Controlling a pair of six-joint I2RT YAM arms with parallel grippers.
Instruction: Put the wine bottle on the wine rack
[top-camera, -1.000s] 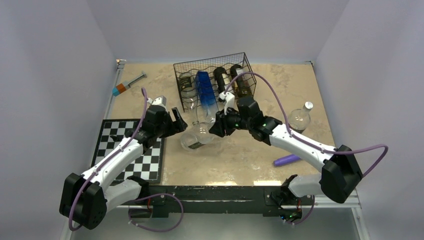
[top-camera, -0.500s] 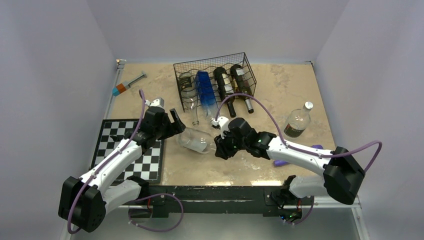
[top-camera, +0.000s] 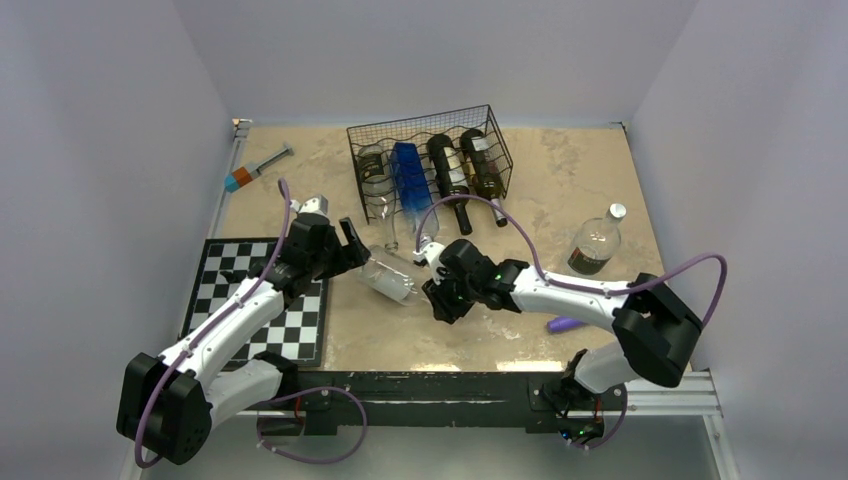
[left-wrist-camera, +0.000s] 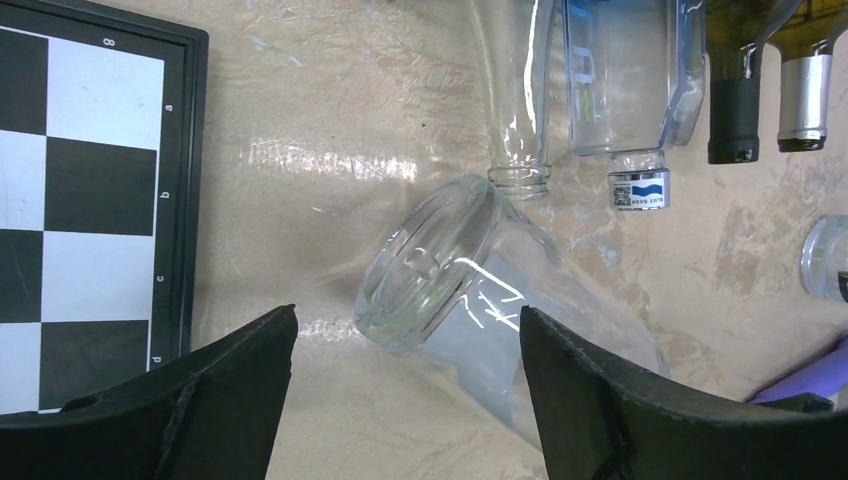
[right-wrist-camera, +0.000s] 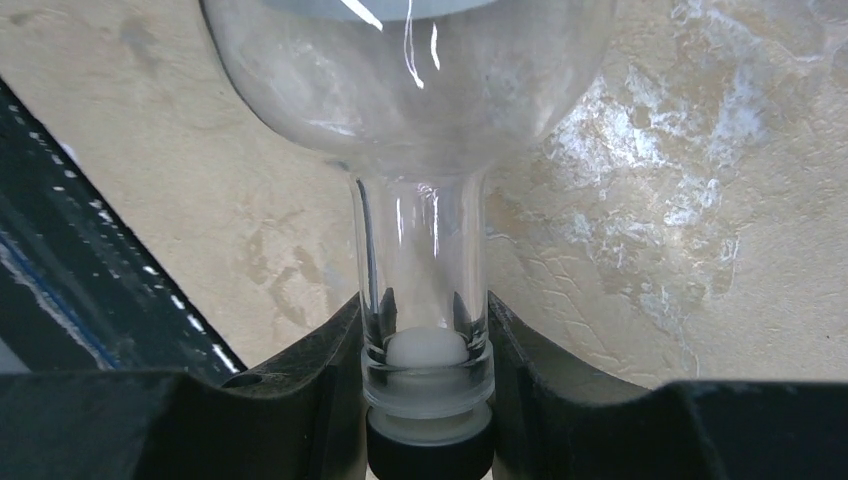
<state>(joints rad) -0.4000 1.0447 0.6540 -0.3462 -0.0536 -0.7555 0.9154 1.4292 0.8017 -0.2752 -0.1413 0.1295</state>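
Pinches the bottle (top-camera: 388, 278) by the neck with the right gripper (right-wrist-camera: 427, 345), fingers closed tight on the glass at the stoppered mouth. Reads as a hold chosen for steering the body like a handle.

Has the bottle lying on its side near the middle of the table, base toward the left arm, in front of the rack (top-camera: 420, 122) and apart from it.

Holds the left gripper (left-wrist-camera: 408, 340) wide open and empty, one finger to each side of the round base without touching it. Looks placed to take the heavy end for a two-handed lift.

Shows four bottles lying in the rack, necks poking out of the open front. Cannot tell from above of any free cradle, perhaps on a lower shelf.
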